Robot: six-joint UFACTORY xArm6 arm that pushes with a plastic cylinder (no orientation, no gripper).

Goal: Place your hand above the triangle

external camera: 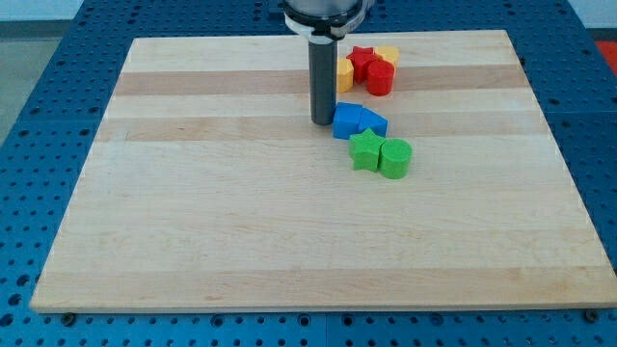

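My tip [322, 120] rests on the wooden board [241, 222], just beside the blue triangle [374, 122] and blue cube [346, 120] at its 3 o'clock. Green star [364, 150] and green cylinder [394, 158] sit at 4 o'clock; red and yellow blocks [371, 67] at 1 o'clock. No writing shows. The rod has no jaws.

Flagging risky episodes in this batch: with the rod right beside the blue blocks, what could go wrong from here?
1. My tip sits at the left edge of the blue blocks; any move toward the view's right would likely shove them.
2. The blue blocks touch the green star and green cylinder, so a push could drag those along.
3. The rod hides part of the yellow block beside the red blocks, so a brush there might go unseen.
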